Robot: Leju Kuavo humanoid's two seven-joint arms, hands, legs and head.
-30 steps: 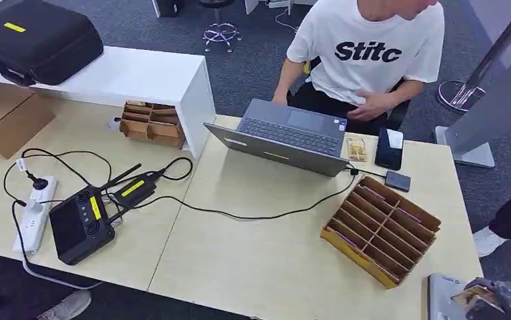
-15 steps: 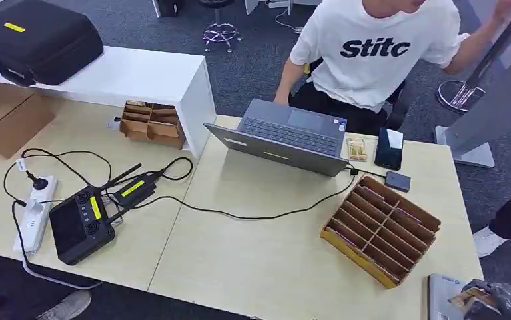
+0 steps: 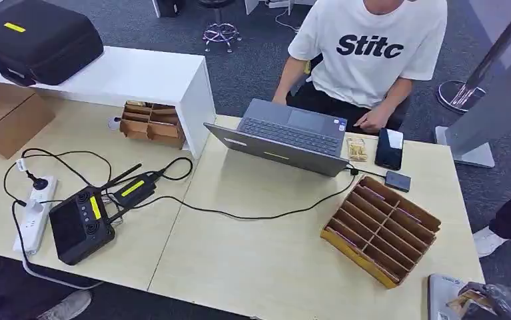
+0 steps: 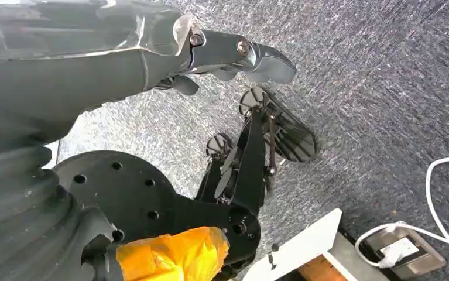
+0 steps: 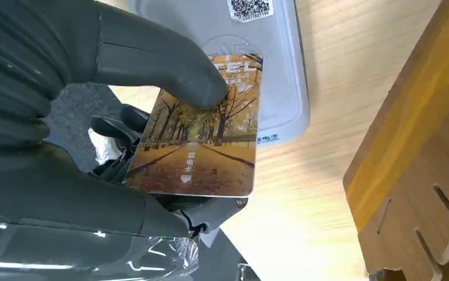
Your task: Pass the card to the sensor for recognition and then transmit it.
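Grey plastic sensor point(image 3: 442, 297) sits at the lower right of the head frame, on the near corner of the table point(image 3: 259, 260); right hand point(image 3: 489, 300) is just beside it, pinching the card point(image 3: 464, 300) between thumb and fingers. Right wrist view: card point(image 5: 201, 143) has an autumn tree-lined path print, thumb point(image 5: 169, 70) pressed on its face, darker fingers behind it, card's far edge over the sensor point(image 5: 280, 70), which carries a QR sticker. Can't tell if card touches the sensor. Left hand point(image 4: 233, 55) in the left wrist view hangs over grey carpet, holds nothing, fingers loosely apart and slightly curled. Just beyond the sensor, right of centre: cardboard slotted tray point(image 3: 380, 230). Mid table: black cable point(image 3: 252, 215) running to an open laptop point(image 3: 286, 137). Left of frame: black controller point(image 3: 81, 223) and white power strip point(image 3: 34, 213). Behind the tray: small dark box point(image 3: 397, 181), phone point(image 3: 389, 148). Top of frame: person in white T-shirt point(image 3: 369, 50) seated at the laptop, one hand near the phone. Upper left: black case point(image 3: 36, 40) on a white shelf point(image 3: 132, 77).
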